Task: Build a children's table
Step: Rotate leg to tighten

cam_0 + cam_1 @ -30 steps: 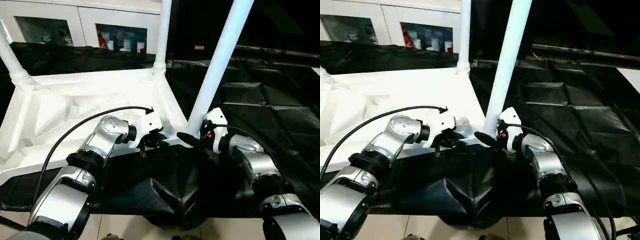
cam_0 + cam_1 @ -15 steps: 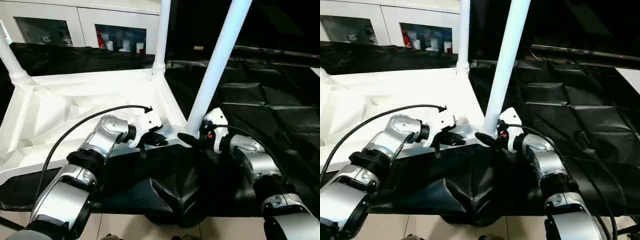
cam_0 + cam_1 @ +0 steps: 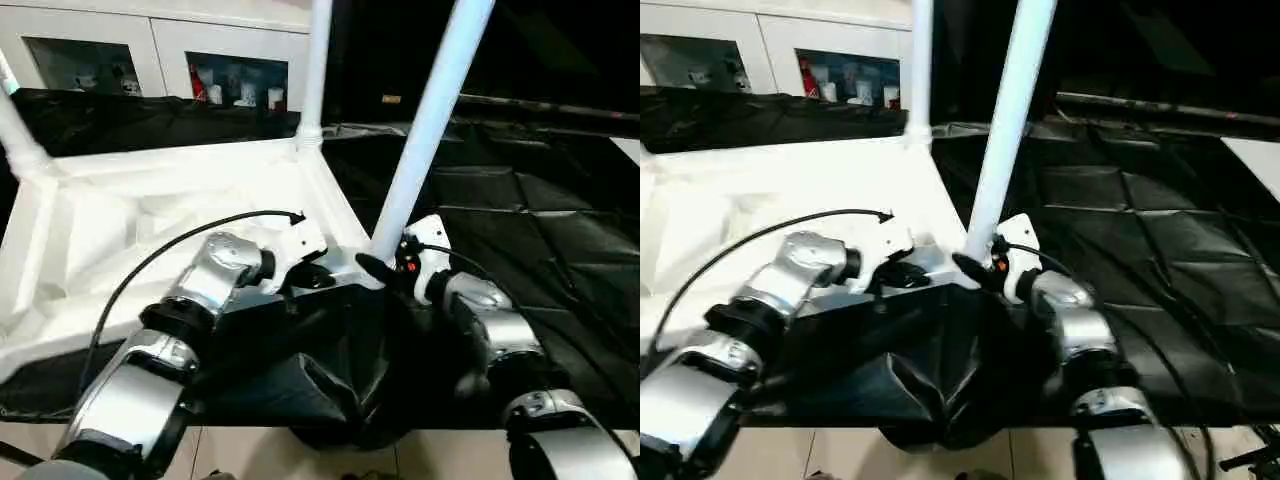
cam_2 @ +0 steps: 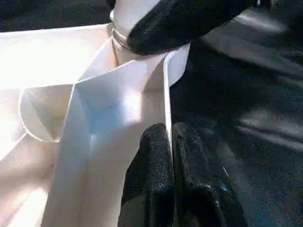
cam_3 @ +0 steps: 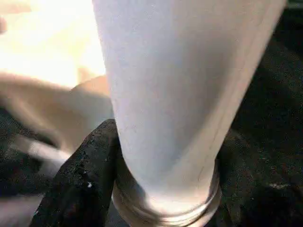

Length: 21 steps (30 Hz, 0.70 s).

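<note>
Black-draped table (image 3: 560,230) carries work; white cabinet with glass doors (image 3: 150,60) behind. White plastic rectangular tabletop (image 3: 150,215) lies upside down, ribbed underside up. Far-left white tapered tube leg (image 3: 15,130) and back leg (image 3: 312,70) stand in corner sockets. Left gripper (image 4: 169,142): fingers narrow, pinching thin near rim wall of tabletop. Right gripper (image 3: 385,272): fingers clamped around base of near white leg (image 3: 430,120), at its socket. Judgement: plastic light, stiff, smooth, maybe slippery; take leg low near collar, hold rim firmly.
</note>
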Motion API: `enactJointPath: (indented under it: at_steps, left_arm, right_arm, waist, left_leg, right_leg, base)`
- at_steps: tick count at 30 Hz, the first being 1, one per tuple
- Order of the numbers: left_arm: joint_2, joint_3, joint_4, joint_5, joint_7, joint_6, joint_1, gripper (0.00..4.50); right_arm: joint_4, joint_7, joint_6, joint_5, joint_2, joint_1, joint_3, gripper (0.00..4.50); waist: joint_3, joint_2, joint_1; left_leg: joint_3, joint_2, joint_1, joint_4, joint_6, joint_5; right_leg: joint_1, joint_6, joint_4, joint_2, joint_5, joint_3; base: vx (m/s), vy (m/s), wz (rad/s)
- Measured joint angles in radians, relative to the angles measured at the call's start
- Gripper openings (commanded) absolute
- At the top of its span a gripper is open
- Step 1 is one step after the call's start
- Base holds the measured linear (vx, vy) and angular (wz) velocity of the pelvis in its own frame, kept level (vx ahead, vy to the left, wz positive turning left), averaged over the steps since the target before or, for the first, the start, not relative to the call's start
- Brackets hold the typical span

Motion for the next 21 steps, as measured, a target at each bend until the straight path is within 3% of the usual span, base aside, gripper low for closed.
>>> enactJointPath:
  at_steps: [5, 8, 11, 13, 15, 21]
  left_arm:
    - [-0.123, 0.005, 0.060, 0.022, 0.197, 0.070, -0.039, 0.00]
    - [-0.157, 0.013, 0.076, 0.022, 0.243, 0.091, -0.048, 0.00]
    - [-0.155, 0.013, 0.085, 0.023, 0.242, 0.074, -0.050, 0.00]
    - [-0.148, 0.012, 0.087, 0.024, 0.229, 0.060, -0.050, 0.00]
    - [-0.136, 0.012, 0.088, 0.023, 0.212, 0.045, -0.050, 0.00]
    - [-0.062, 0.009, 0.083, 0.012, 0.082, -0.030, -0.041, 0.00]
  right_arm:
    - [0.098, -0.337, 0.017, -0.005, 0.086, -0.086, -0.056, 2.62]
    - [0.128, -0.405, 0.007, -0.022, 0.094, -0.107, -0.060, 2.62]
    - [0.136, -0.396, -0.017, -0.023, 0.095, -0.107, -0.068, 2.62]
    - [0.138, -0.375, -0.030, -0.020, 0.094, -0.105, -0.077, 3.17]
    - [0.140, -0.330, -0.037, -0.015, 0.087, -0.104, -0.080, 3.34]
    - [0.128, -0.114, -0.056, -0.017, 0.012, -0.084, -0.017, 3.40]
  waist:
    - [-0.001, 0.002, 0.000]
    - [-0.001, 0.006, 0.003]
    - [-0.002, 0.006, 0.003]
    - [-0.001, 0.006, 0.003]
    - [-0.001, 0.006, 0.002]
    - [-0.001, 0.006, 0.004]
  left_leg:
    - [0.000, -0.002, 0.000, 0.002, 0.000, 0.000]
    - [0.000, -0.002, -0.001, 0.002, 0.000, 0.000]
    - [-0.002, -0.002, -0.002, 0.001, 0.000, 0.000]
    - [-0.002, -0.002, -0.003, 0.001, 0.000, 0.000]
    - [-0.002, -0.002, -0.004, 0.000, 0.000, 0.000]
    - [-0.002, -0.001, -0.004, -0.006, 0.000, 0.000]
  right_leg:
    - [0.000, 0.001, -0.002, -0.001, 0.000, 0.000]
    - [0.001, 0.001, -0.002, -0.002, -0.001, 0.000]
    - [0.001, 0.001, -0.002, -0.002, -0.001, -0.001]
    - [0.000, 0.002, -0.002, -0.002, -0.001, -0.002]
    - [-0.001, 0.002, -0.002, -0.002, -0.001, -0.002]
    - [-0.003, 0.001, -0.001, -0.001, 0.001, -0.003]
  base:
    - [0.000, 0.000, 0.00]
    - [0.000, 0.000, 0.00]
    - [0.000, 0.000, 0.00]
    - [0.000, 0.000, 0.00]
    - [0.000, 0.000, 0.00]
    - [0.000, 0.000, 0.00]
